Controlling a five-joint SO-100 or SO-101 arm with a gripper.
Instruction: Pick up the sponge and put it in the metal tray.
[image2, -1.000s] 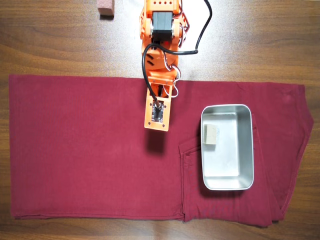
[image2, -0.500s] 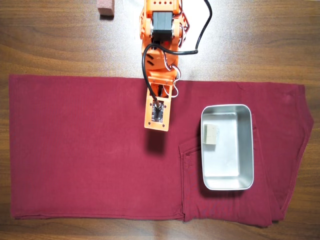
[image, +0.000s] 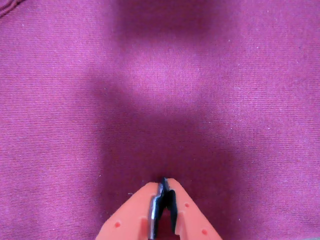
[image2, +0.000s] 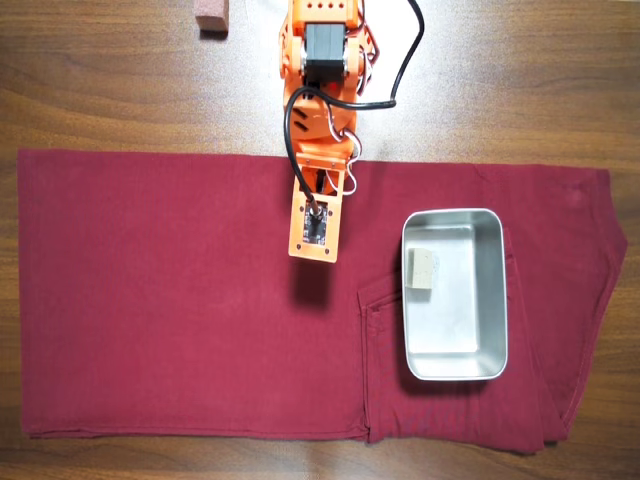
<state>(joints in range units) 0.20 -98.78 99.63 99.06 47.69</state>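
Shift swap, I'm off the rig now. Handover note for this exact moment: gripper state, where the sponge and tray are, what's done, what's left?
Gripper: shut, empty, above bare dark red cloth; only cloth shows in the wrist view.
Sponge: inside the metal tray, against its left wall in the overhead view, nearer the far end.
Tray: on the cloth, right of the arm in the overhead view.
Reddish-brown block: on the wooden table at the top edge, not part of the job.
Done: sponge is in the tray, released.
Left: nothing apparent.
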